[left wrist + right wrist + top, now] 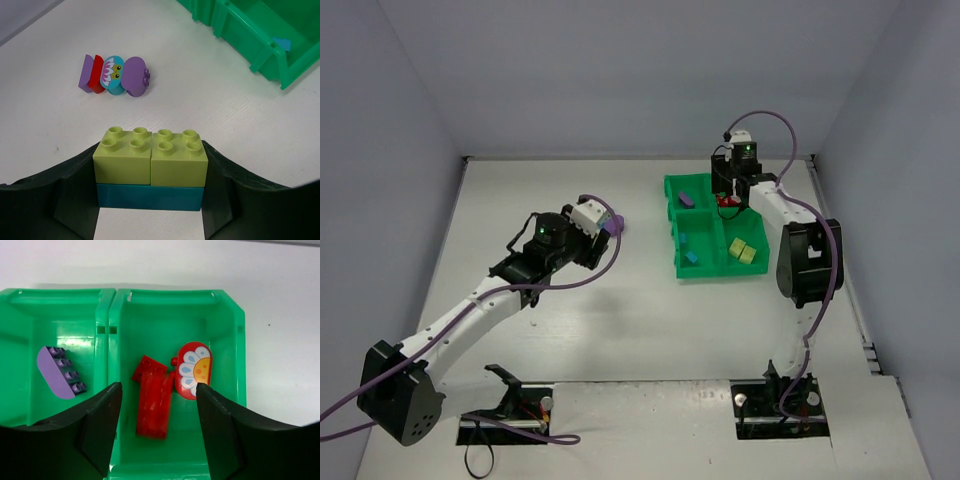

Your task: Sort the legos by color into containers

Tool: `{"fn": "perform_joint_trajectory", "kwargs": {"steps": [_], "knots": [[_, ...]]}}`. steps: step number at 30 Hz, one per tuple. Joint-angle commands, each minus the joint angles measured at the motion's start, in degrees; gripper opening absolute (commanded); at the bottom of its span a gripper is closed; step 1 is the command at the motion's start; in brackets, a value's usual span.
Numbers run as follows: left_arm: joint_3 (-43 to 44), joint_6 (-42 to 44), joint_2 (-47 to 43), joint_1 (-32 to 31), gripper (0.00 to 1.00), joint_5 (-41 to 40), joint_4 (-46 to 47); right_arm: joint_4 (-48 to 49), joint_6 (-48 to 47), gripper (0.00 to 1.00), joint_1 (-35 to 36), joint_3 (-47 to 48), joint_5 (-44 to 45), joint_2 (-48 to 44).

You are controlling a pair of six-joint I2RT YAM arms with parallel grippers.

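The left gripper (150, 172) is clamped on a small stack, with one finger (75, 195) on each end. The stack is a pair of yellow-green bricks (150, 155) set side by side on a teal brick (150, 197). The teal brick's long axis runs straight across the gap from finger to finger. The studs of the upper pair face up in the wrist view.

Just beyond on the table (210, 105) lies an unsorted cluster (114, 75) of purple, red and teal pieces pressed together in a row.

Farther right is the green tray (673, 230). Its near compartments hold blue bricks (690, 255) and yellow-green bricks (743, 250). Its far-left one holds a rounded purple brick (60, 372).

The right gripper (159, 395) hangs over the far-right compartment, its jaws wide with nothing between them. Below it lie a flower-printed red piece (194, 370) and a long red brick (154, 407). The long brick is blurred, and its axis runs roughly near to far.

The step in hand appears to be the right gripper's release of the long red brick into the far-right compartment. Because the stack mixes two colours, the next move likely calls for splitting it, so that teal and yellow-green go to separate near compartments.
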Motion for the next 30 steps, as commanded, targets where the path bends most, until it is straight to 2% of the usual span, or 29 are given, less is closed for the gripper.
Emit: {"fn": "perform_joint_trajectory", "kwargs": {"steps": [1,2,3,7,10,12,18,24,30], "knots": [[2.63,0.21,-2.1,0.46,0.0,0.72,3.27,1.92,-0.04,0.6,-0.28,3.4,0.64,-2.91],[2.71,0.21,-2.1,0.46,0.0,0.81,3.27,1.75,0.66,0.64,-0.19,3.31,0.19,-3.52],[2.89,0.38,-2.01,0.37,0.0,0.81,3.27,1.31,0.75,0.65,-0.19,3.22,-0.16,-4.92],[3.42,2.75,-2.01,0.46,0.0,3.09,3.44,-0.98,5.67,0.63,0.69,2.08,-7.08,-10.37],[3.16,6.26,-2.45,0.37,0.0,7.47,4.93,-2.03,10.15,0.63,1.92,-0.37,-16.05,-15.64],[2.28,8.2,-3.06,0.46,0.0,9.68,7.04,-2.21,13.56,0.63,3.94,-1.95,-22.29,-19.86],[1.66,16.46,-3.68,0.46,0.0,17.15,9.16,-2.12,19.38,0.7,15.16,-9.07,-30.99,-27.96],[2.54,20.69,-3.68,0.46,0.0,22.95,8.89,1.3,24.83,0.7,25.37,-14.17,-32.33,-32.88],[3.33,20.86,-4.91,0.37,0.0,24.89,8.1,3.68,26.59,0.69,29.69,-17.16,-30.57,-34.11]]}}
